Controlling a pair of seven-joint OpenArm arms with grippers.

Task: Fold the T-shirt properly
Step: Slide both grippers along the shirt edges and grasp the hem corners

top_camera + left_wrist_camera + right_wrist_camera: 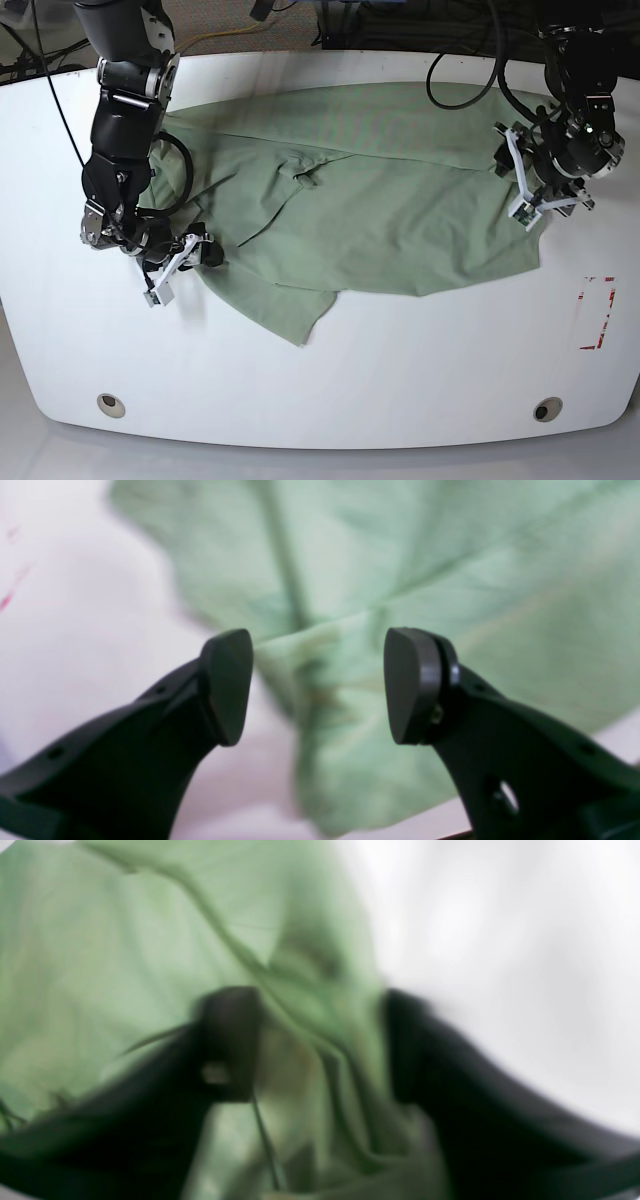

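While only the right arm reaches low, left fingers (227, 687) spread over T-shirt (370, 215), right fingers (232, 1040) blurred, seemingly straddling cloth.

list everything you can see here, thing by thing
T-shirt: one, pale sage green, spread rumpled across the middle of the table, one corner trailing toward the near edge
table: one, white, rounded corners, under everything
red marking: one, red outline, on the table near its right edge in the base view
round fittings: two, grey, set in the table's near corners
cables: several, dark, behind the table's far edge
left gripper: one, black, at the shirt's edge on the base view's right; jaws apart with a bunched fold of cloth beyond the gap
right gripper: one, black, at the shirt's opposite edge; jaws either side of bunched cloth, too blurred to tell if they grip it
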